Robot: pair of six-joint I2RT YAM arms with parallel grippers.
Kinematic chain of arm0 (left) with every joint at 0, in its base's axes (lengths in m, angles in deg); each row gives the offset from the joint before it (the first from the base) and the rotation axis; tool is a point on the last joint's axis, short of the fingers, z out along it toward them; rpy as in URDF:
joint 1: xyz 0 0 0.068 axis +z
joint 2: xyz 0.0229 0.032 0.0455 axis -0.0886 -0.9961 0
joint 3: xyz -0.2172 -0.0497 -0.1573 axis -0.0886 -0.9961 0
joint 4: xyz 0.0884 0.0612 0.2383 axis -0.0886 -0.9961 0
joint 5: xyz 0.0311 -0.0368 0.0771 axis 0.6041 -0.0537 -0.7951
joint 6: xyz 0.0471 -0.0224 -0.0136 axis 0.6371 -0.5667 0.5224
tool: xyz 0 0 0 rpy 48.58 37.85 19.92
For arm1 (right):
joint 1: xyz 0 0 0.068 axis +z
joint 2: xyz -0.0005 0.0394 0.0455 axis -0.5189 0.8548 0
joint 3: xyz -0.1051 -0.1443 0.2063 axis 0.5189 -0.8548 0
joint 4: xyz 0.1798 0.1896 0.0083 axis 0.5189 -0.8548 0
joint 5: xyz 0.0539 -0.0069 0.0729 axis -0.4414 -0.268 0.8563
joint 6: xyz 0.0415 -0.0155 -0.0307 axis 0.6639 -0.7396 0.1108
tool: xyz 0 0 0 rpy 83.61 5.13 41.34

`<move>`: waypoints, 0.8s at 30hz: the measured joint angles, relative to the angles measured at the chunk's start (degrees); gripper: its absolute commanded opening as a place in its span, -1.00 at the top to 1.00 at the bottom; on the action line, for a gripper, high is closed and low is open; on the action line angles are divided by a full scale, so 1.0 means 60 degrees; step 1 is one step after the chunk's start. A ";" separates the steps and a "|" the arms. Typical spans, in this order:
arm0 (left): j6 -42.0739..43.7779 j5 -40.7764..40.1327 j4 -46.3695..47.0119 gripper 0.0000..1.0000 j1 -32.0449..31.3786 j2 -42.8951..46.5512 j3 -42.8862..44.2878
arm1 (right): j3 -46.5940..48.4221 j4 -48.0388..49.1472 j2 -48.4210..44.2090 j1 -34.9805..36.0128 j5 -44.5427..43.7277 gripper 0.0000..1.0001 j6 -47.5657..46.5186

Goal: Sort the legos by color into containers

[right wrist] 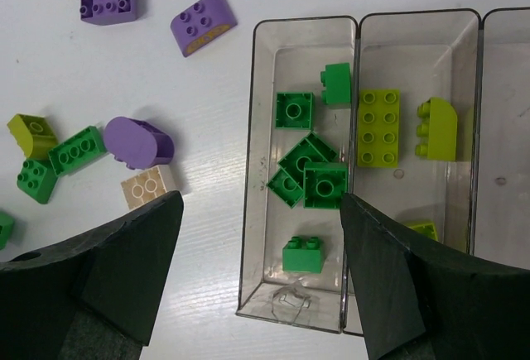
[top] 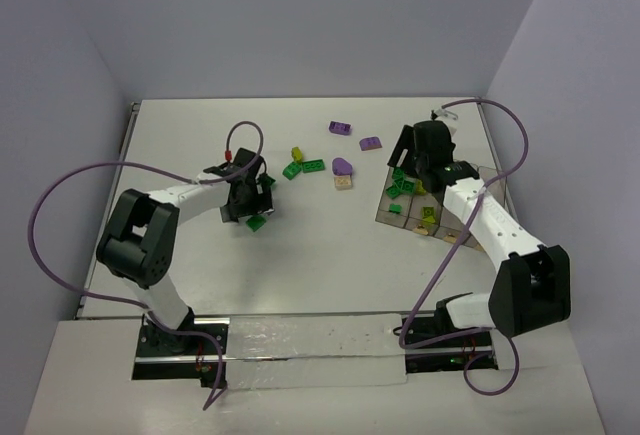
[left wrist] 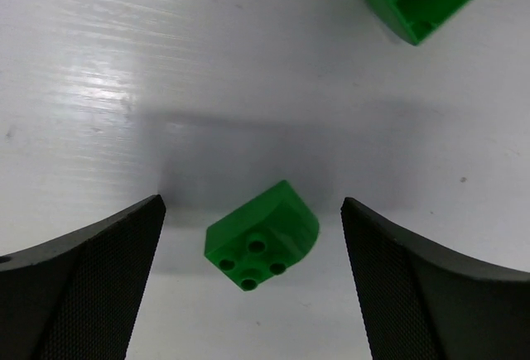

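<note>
Table (top: 200, 135): white, glossy, faint grain.

The containers (right wrist: 267, 62): smoky clear plastic, narrow rectangles with rounded corners, joined along their long walls, on the table's right side.

Over the far end of the left-hand one, the right gripper (right wrist: 261, 203): black textured fingers spread wide, nothing held.

Low over the table, the left gripper (left wrist: 252, 211): jaws wide, either side of a dark green brick (left wrist: 263, 236), touching neither finger. One flank curved, four studs facing the camera.

Left-hand container: dark green bricks (right wrist: 310, 170). Next: yellow-green eight-stud brick (right wrist: 379, 127), long axis along the container.

Loose on the table: purple bricks (right wrist: 139, 141), tan brick (right wrist: 147, 189)
</note>
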 measured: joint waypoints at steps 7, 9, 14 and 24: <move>0.0111 -0.0070 0.0247 -0.65 -0.1003 -0.0023 -0.0031 | -0.0111 -0.0007 -0.0309 0.0016 0.0001 -0.68 0.0004; 0.0103 -0.0202 0.0245 -0.52 -0.1330 -0.0051 -0.0022 | -0.0126 -0.0011 -0.0331 0.0022 0.0004 -0.68 0.0004; 0.0035 -0.0413 0.0171 -0.23 -0.1628 -0.0169 0.0067 | -0.0156 -0.0014 -0.0347 0.0034 0.0004 -0.68 0.0003; -0.0157 -0.0594 -0.0079 1.00 -0.1714 -0.0519 0.0539 | -0.0179 -0.0044 -0.0654 0.0034 0.0000 -0.68 0.0000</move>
